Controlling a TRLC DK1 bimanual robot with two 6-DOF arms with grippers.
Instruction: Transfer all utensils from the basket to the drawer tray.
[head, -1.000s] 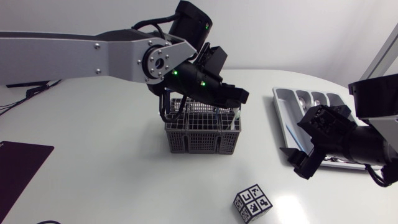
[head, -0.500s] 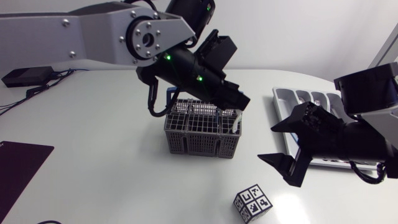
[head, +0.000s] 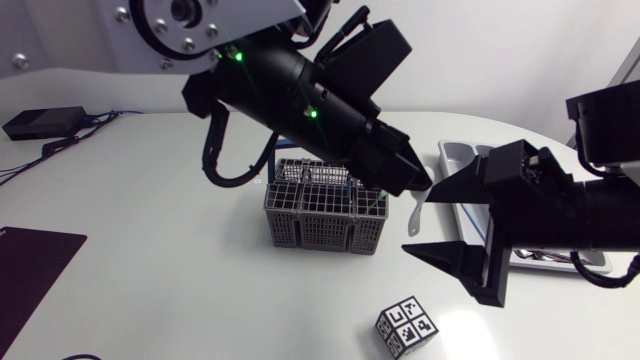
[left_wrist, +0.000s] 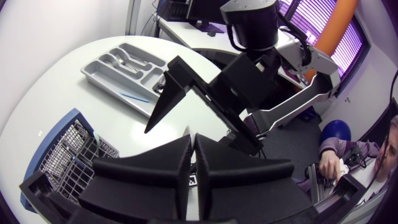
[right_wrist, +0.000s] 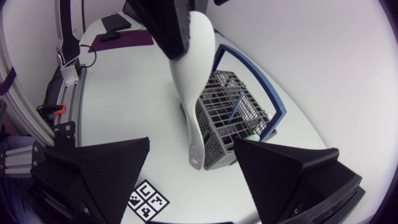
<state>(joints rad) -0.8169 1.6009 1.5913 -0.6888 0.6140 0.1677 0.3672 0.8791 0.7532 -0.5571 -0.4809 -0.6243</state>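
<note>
The white spoon (head: 415, 210) hangs handle-down in the air, just right of the grey basket (head: 325, 215) and above the desk (head: 150, 250), its bowl clamped in the left pincer (head: 418, 183). The right pincer (head: 416, 223) stands wide, one finger on each side of the spoon, not touching it. A blue utensil (right_wrist: 235, 104) stands in the basket. The drawer tray (head: 460, 160) lies at the far right, and a marker cube (head: 407, 327) sits near.
</note>
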